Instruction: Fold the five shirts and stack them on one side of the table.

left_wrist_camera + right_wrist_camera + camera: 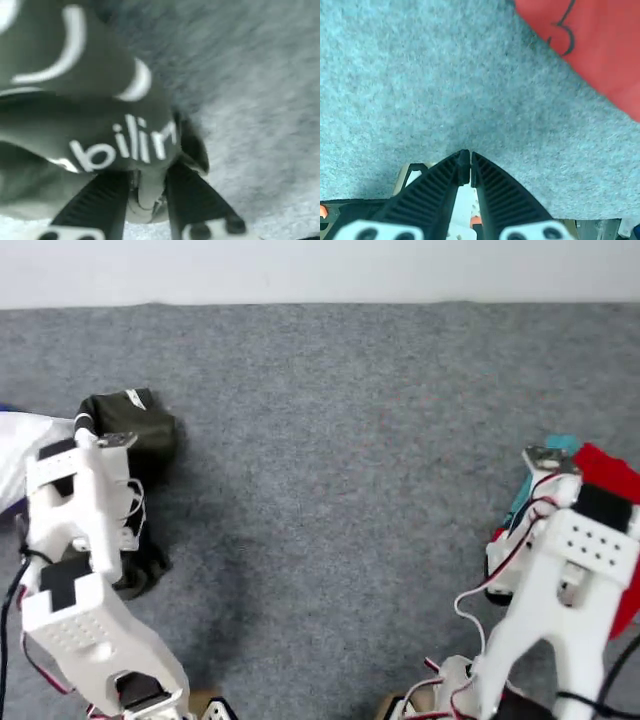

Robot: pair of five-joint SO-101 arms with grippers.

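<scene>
The dark olive shirt (150, 430) lies bunched, not flat, on the grey felt counter (340, 440), close to the counter's left edge and about halfway up its depth. The left claw (149, 186) is clamped on it. In the left wrist view a fold of the olive cloth with white lettering sits pinched between the two black fingers (100, 200), and the rest of the shirt bulges up over them. Just beyond the shirt, right at the counter's left edge, a white garment (25, 455) is partly out of frame.

At the counter's right edge lies a red shirt (605, 475), with a teal garment (555, 447) touching it on the side toward the counter's middle. The right arm stands over both. The right claw (466, 162) is clenched on nothing, its ribbed fingertips meeting above bare felt, with the red shirt near them but not touching.
</scene>
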